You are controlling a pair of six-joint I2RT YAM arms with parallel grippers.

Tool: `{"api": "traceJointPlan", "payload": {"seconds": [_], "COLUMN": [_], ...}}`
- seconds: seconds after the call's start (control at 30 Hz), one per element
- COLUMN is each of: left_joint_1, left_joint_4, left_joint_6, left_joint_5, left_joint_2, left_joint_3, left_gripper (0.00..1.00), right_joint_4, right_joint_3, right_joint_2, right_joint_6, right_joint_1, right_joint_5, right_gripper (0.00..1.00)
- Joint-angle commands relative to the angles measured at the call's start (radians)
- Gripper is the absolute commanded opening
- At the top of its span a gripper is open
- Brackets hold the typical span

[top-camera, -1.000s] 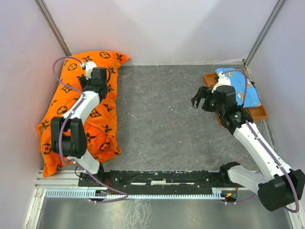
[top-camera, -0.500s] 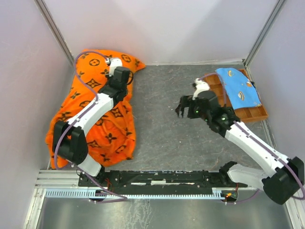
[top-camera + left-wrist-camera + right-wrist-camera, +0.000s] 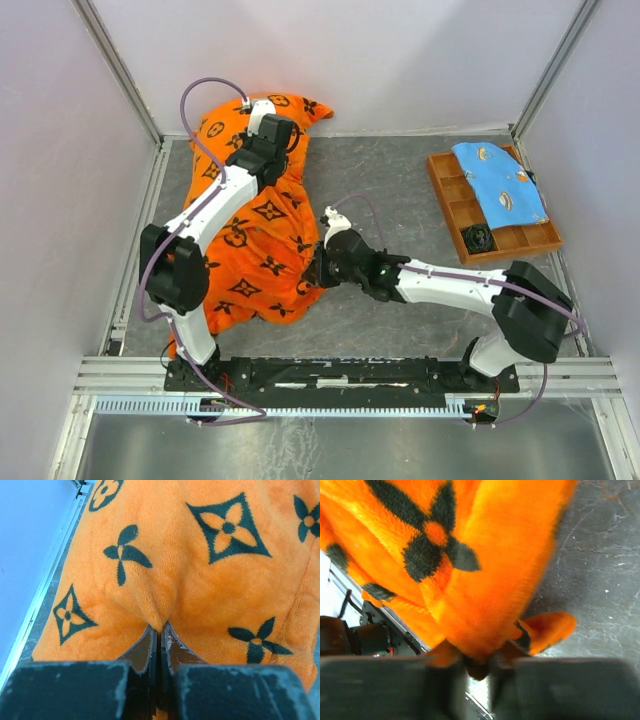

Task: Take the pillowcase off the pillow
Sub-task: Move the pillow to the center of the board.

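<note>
One pillowcase (image 3: 255, 235): orange, black flower and monogram motifs, lettering too small to read; lies on the surface's (image 3: 400, 190) left half. My two claws: left claw (image 3: 160, 632) pinched tight on a fold; right claw (image 3: 477, 667) closing on its right edge.

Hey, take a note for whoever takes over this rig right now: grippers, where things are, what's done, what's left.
Left gripper: shut on a fold of the pillowcase near its far end.
Right gripper: the pillowcase's side edge sits between its fingers; blurred, grip unclear.
The pillowcase lies on the table's left; no pillow showing.
Done: left hold taken.
Left: pull the pillowcase off.
</note>
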Motion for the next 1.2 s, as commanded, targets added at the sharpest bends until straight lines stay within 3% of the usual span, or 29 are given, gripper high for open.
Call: {"api": "traceJointPlan", "payload": {"seconds": [0.0, 0.13, 0.23, 0.33, 0.43, 0.47, 0.53, 0.6, 0.63, 0.67, 0.73, 0.77, 0.8, 0.83, 0.93, 1.03, 1.17], "left_joint_1": [0.027, 0.048, 0.046, 0.046, 0.046, 0.044, 0.043, 0.044, 0.045, 0.044, 0.044, 0.045, 0.045, 0.043, 0.044, 0.044, 0.044], "left_joint_4": [0.008, -0.149, -0.216, -0.289, -0.428, -0.451, -0.451, -0.38, -0.343, -0.324, -0.328, -0.334, -0.343, -0.35, -0.344, -0.288, -0.254], "left_joint_6": [0.03, 0.037, 0.069, 0.11, 0.093, 0.087, 0.075, 0.072, 0.072, 0.064, 0.049, 0.049, 0.052, 0.056, 0.07, 0.116, 0.151], "left_joint_5": [-0.067, -0.116, -0.119, -0.12, -0.126, -0.099, -0.035, 0.007, 0.026, 0.042, 0.093, 0.12, 0.148, 0.181, 0.31, 0.458, 0.488], "left_joint_2": [0.003, -0.034, -0.091, -0.121, -0.103, -0.102, -0.107, -0.12, -0.121, -0.114, -0.095, -0.088, -0.087, -0.088, -0.127, -0.193, -0.256], "left_joint_3": [0.122, 0.196, 0.237, 0.311, 0.388, 0.383, 0.319, 0.209, 0.164, 0.138, 0.132, 0.132, 0.134, 0.132, 0.094, -0.002, -0.098], "left_gripper": [0.03, 0.03, 0.03, 0.03, 0.03, 0.03, 0.03, 0.19, 0.42, 0.59, 0.71, 0.73, 0.83, 0.98, 0.99, 0.99, 0.99], "right_joint_4": [-0.038, -0.254, -0.448, -0.648, -0.726, -0.746, -0.746, -0.742, -0.766, -0.792, -0.822, -0.83, -0.842, -0.85, -0.843, -0.832, -0.811], "right_joint_3": [0.044, 0.079, 0.227, 0.438, 0.621, 0.683, 0.783, 0.832, 0.837, 0.832, 0.782, 0.747, 0.711, 0.681, 0.594, 0.564, 0.578], "right_joint_2": [-0.108, -0.258, -0.285, -0.229, -0.093, -0.03, 0.079, 0.143, 0.146, 0.135, 0.086, 0.064, 0.047, 0.04, 0.064, 0.127, 0.22], "right_joint_6": [-0.007, -0.049, -0.114, -0.194, -0.176, -0.169, -0.181, -0.225, -0.255, -0.284, -0.353, -0.384, -0.408, -0.423, -0.422, -0.423, -0.435], "right_joint_1": [-0.05, -0.208, -0.311, -0.406, -0.565, -0.618, -0.687, -0.715, -0.724, -0.735, -0.747, -0.752, -0.76, -0.774, -0.844, -0.861, -0.881], "right_joint_5": [0.058, -0.012, -0.095, -0.137, -0.265, -0.314, -0.41, -0.405, -0.348, -0.267, -0.073, 0.028, 0.109, 0.164, 0.086, 0.143, 0.201], "right_gripper": [0.02, 0.01, 0.01, 0.01, 0.01, 0.04, 0.26, 0.62, 0.76, 0.86, 0.96, 0.98, 1.0, 1.0, 0.97, 0.91, 0.86]}}
